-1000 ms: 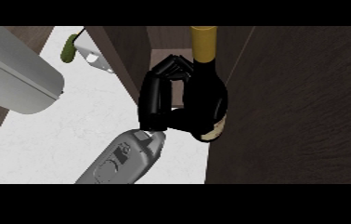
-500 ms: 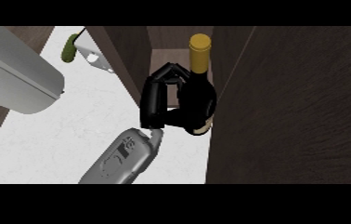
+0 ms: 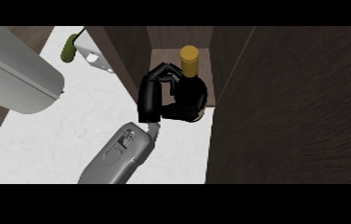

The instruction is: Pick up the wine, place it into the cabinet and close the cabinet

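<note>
The wine bottle (image 3: 192,89) is dark with a yellow cap. It stands nearly upright at the front of the open cabinet (image 3: 165,42), between the cabinet's left wall and its door. My left hand (image 3: 149,99) is on the bottle's left side. Its fingers curl over the bottle's shoulder and round its body, so it is shut on it. The grey forearm (image 3: 120,155) comes in from the lower edge. The bottle's lower part is partly hidden by the hand. Whether its base rests on the cabinet floor I cannot tell. My right hand does not show.
The dark cabinet door (image 3: 281,111) stands open and fills the right side. A large grey rounded object (image 3: 27,86) lies at the left on the white counter (image 3: 61,135). A green item (image 3: 68,52) and a white item (image 3: 93,56) sit at the back left.
The hand has carried the bottle further into the cabinet opening. The yellow cap has come down from the top edge, and the forearm has shifted slightly left.
</note>
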Robot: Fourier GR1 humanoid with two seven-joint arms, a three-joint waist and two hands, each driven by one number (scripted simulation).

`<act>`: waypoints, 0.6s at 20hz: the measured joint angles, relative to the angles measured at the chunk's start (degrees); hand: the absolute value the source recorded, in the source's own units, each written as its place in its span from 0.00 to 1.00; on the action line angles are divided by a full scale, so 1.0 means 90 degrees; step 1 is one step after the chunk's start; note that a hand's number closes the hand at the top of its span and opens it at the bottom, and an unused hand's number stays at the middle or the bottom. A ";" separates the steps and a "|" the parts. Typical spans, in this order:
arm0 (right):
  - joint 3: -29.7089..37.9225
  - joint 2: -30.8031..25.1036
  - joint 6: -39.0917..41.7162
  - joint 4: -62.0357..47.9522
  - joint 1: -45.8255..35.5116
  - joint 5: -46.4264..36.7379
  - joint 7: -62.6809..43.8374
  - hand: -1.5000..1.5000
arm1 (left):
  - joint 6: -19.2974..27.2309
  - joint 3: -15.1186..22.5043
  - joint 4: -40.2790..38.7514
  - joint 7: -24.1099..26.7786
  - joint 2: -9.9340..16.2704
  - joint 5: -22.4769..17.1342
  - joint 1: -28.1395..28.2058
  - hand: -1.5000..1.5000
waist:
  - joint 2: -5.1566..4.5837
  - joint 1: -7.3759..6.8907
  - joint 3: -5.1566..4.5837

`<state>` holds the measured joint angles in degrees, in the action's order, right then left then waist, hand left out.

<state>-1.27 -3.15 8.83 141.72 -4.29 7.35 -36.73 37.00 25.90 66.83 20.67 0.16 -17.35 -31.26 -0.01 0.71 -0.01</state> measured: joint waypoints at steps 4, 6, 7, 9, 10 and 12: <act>-0.0016 0.0031 -0.0015 -0.0025 -0.0006 -0.0024 0.0074 0.00 | -0.0158 -0.0257 -0.0243 0.0232 -0.0009 -0.0124 -0.0060 1.00 | 0.0000 -0.0015 0.0000; -0.0055 0.0052 0.0023 -0.0047 0.0046 -0.0030 0.0160 0.00 | -0.0255 -0.0430 -0.0393 0.0329 -0.0004 -0.0194 -0.0139 1.00 | 0.0000 -0.0016 0.0001; -0.0094 0.0045 -0.0024 -0.0029 -0.0026 -0.0032 0.0060 0.00 | -0.0288 -0.0542 -0.0468 0.0268 -0.0004 -0.0200 -0.0296 1.00 | 0.0000 -0.0013 0.0000; -0.0043 0.0005 0.0016 -0.0012 0.0017 -0.0005 0.0022 0.00 | -0.0271 -0.0576 -0.0644 0.0291 -0.0009 -0.0303 -0.0402 1.00 | 0.0001 -0.0001 -0.0001; -0.0029 0.0000 0.0046 -0.0005 0.0074 0.0000 0.0061 0.00 | -0.0314 -0.0630 -0.0717 0.0264 -0.0011 -0.0306 -0.0469 1.00 | 0.0001 0.0000 0.0000; -0.0092 0.0027 -0.0067 -0.0017 -0.0081 -0.0025 -0.0054 0.00 | -0.0471 -0.0679 -0.0885 0.0344 -0.0013 -0.0384 -0.0488 1.00 | 0.0000 -0.0005 0.0000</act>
<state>-2.10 -2.91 8.23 141.56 -5.02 7.12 -37.22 32.76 19.79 58.86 23.77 0.05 -20.80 -35.65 -0.02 0.66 -0.01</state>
